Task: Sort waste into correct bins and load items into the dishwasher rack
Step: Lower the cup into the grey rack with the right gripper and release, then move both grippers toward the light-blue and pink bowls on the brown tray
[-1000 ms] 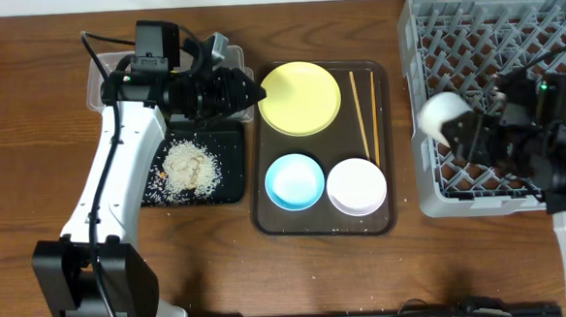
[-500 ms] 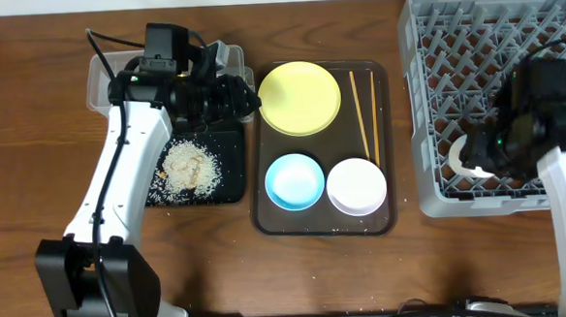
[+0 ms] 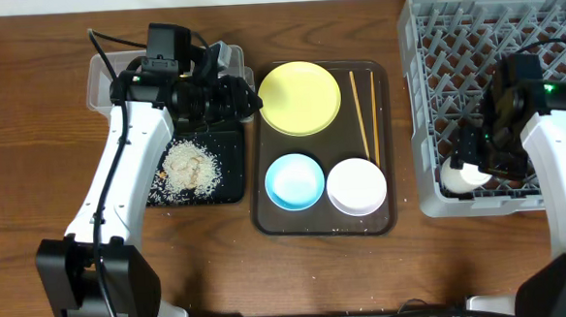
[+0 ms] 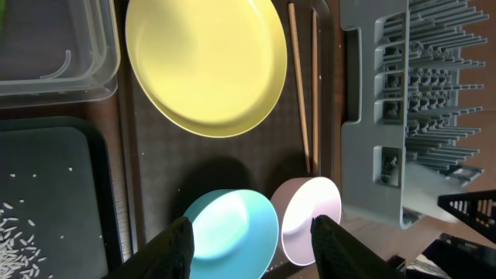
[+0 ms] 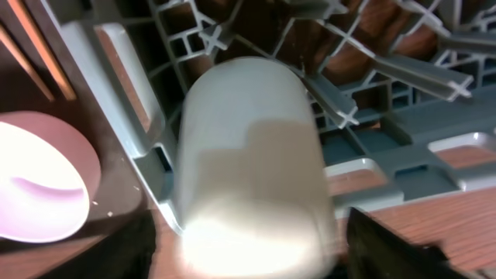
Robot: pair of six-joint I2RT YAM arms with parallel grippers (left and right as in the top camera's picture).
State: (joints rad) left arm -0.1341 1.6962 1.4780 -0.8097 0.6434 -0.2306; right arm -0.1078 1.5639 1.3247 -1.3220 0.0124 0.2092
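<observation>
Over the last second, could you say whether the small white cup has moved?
Yes, the small white cup moved toward the near left corner of the dishwasher rack.

Even overhead light, soft shadows; right wrist view blurred, white cup (image 5: pixel 248 163) glaring.

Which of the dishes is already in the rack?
The small white cup, in the grey rack's corner; the yellow plate, light blue bowl and white bowl sit on the brown tray.

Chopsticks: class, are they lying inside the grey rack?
No, the chopsticks lie on the brown tray, beside the yellow plate.
</observation>
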